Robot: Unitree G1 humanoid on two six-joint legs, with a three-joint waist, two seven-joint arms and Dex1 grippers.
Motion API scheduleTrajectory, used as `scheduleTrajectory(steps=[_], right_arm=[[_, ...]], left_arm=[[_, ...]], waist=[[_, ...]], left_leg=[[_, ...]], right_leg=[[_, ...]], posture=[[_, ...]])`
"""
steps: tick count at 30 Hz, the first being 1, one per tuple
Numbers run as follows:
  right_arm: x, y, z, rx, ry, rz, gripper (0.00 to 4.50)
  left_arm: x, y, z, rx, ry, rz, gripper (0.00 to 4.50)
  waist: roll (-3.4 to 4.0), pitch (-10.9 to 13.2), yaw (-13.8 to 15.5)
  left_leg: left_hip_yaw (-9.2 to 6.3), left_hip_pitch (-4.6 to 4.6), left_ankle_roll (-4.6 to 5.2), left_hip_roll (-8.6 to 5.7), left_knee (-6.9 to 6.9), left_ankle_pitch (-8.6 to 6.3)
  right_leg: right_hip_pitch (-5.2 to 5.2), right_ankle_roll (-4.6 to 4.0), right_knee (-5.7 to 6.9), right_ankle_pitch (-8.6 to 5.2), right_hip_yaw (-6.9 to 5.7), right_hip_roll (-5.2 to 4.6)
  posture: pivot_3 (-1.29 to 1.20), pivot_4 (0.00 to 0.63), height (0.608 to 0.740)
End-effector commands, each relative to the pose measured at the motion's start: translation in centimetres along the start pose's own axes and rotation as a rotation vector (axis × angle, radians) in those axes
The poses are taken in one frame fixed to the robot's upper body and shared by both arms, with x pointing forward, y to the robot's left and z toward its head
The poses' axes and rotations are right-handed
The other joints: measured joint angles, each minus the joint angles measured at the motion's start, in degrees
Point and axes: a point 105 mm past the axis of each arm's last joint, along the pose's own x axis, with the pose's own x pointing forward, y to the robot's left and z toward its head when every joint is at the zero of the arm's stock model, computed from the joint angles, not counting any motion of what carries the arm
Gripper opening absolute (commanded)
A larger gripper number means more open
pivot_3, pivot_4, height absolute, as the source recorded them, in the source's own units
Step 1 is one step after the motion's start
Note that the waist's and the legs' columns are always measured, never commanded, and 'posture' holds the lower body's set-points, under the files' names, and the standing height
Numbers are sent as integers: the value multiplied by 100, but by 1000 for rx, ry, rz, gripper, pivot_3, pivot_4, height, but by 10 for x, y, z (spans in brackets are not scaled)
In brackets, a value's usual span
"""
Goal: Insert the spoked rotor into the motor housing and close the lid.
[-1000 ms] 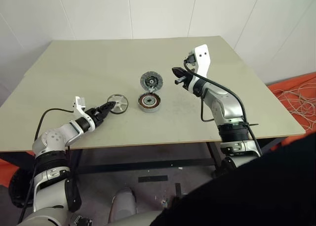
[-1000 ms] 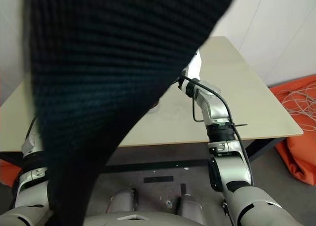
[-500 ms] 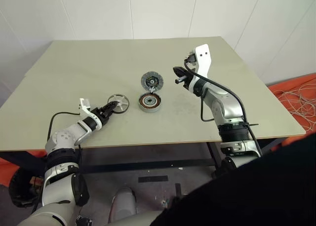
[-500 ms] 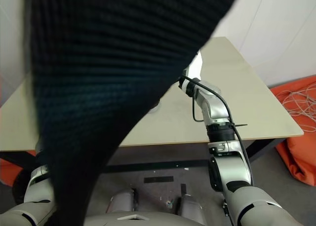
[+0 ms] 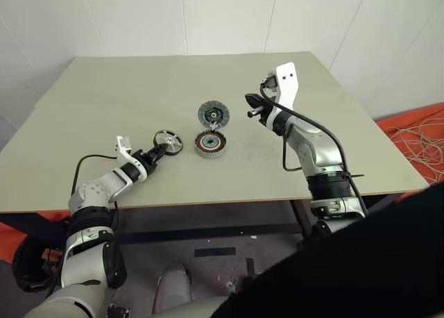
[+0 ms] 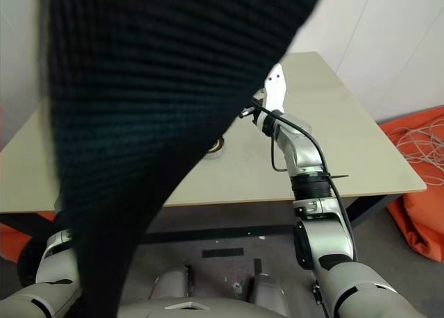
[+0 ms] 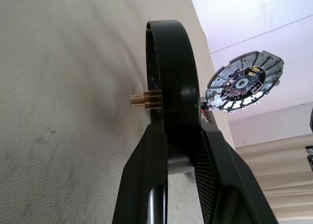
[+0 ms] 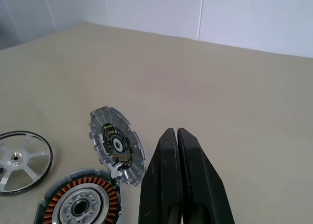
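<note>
The spoked rotor (image 5: 168, 140), a black-rimmed wheel with silver spokes, is at the table's left-centre. My left gripper (image 5: 161, 148) reaches it from the left, and in the left wrist view the gripper (image 7: 181, 131) is shut on the rotor's rim (image 7: 168, 62), which stands edge-on with a brass shaft poking out. The motor housing (image 5: 209, 144), a grey ring with copper windings, lies just right of the rotor. The lid (image 5: 213, 114), a silver disc with dark patches, stands tilted at the housing's far edge. My right gripper (image 5: 251, 113) hovers shut, to the right of the lid (image 8: 115, 145).
The beige table (image 5: 291, 172) ends close in front of both arms. A large dark fabric-like shape (image 6: 139, 123) blocks most of the right eye view and the lower right corner of the left eye view. An orange object with loose cables (image 5: 416, 134) lies on the floor to the right.
My left gripper's fingers have closed from wide open onto the rotor's rim while the hand edged slightly towards it. The right arm has stayed still.
</note>
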Motion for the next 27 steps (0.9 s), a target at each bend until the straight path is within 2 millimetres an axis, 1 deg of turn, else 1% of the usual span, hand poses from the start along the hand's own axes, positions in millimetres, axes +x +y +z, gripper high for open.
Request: scheduleTrajectory(steps=[1, 6, 10, 13, 14, 15, 18, 21, 27], right_arm=[[-1, -9, 20, -15, -61, -27, 0], [-3, -19, 17, -18, -52, -58, 0], [-4, -22, 15, -19, -45, -67, 0], [-5, -22, 14, -20, -43, -70, 0], [-5, -23, 14, -21, -42, -73, 0], [-5, -23, 14, -22, -42, -75, 0], [-6, -23, 14, -25, -42, -78, 0], [-8, -25, 15, -27, -46, -86, 0], [-11, -28, 14, -27, -45, -102, 0]], left_arm=[[5, -26, 7, 15, -18, -111, 414], [4, -56, 17, -90, -60, -288, 414], [10, -74, 14, -197, -53, -389, 414], [19, -80, 2, -251, -4, -413, 414], [29, -80, -12, -264, 54, -389, 414], [35, -80, -22, -271, 95, -370, 414], [48, -89, -36, -291, 150, -382, 414], [59, -94, -43, -284, 169, -378, 414], [64, -89, -41, -294, 145, -353, 414]], waist=[[-1, 1, 2], [-5, 4, -6], [-6, 4, -8], [-6, 4, -6], [-7, 5, -5], [-8, 5, 2], [-12, 8, 9], [-17, 11, 8], [-17, 11, -21]], left_leg=[[0, -1, 0, -1, 0, 0], [3, -4, -1, 1, 0, 1], [6, -4, -1, -1, 1, 0], [6, -3, 0, -2, 1, 0], [6, -3, 0, -2, 2, 0], [6, -3, 0, -2, 2, 0], [6, -3, 0, -4, 3, 0], [5, -5, -1, -3, 3, 1], [4, -3, -6, -6, 2, 4]], right_leg=[[0, 0, 0, 0, 0, 0], [-4, -1, -1, 0, -1, 0], [-3, -1, -1, 0, -1, 1], [0, -1, -1, 0, -1, 0], [0, -1, -2, 0, -1, 0], [1, -1, -2, 0, -1, 0], [5, -1, -5, 1, -2, 0], [5, 0, -5, 1, -5, 0], [4, 0, -7, 1, -5, 1]], posture=[[0, 0, 740], [0, 0, 740], [0, 0, 740], [0, 0, 740], [0, 0, 740], [0, 0, 740], [0, 0, 740], [0, 0, 740], [0, 0, 740]])
